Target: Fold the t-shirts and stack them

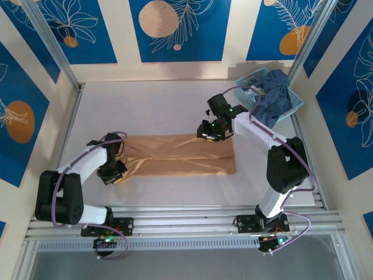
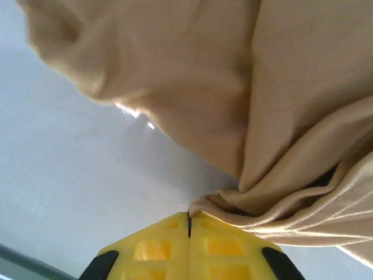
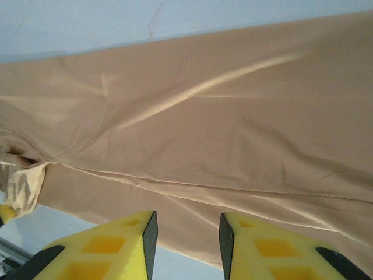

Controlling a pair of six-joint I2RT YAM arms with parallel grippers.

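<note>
One tan t-shirt [image 1: 180, 154] is lying across the desk [image 1: 163, 105], looking soft and slippy, left pincer [image 2: 189, 224] clamping shut on its bunched edge, right pincer [image 3: 186, 233] hovering part-open and empty above it.

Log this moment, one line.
left jaws: shut on tan t-shirt edge | right jaws: open above it | blue t-shirts: in basket

Flat t-shirt [image 1: 180, 156] on table [image 1: 157, 111], left claw [image 1: 116, 176] at its left end, right claw [image 1: 208, 133] over far edge; basket [image 1: 296, 102] far right.
</note>
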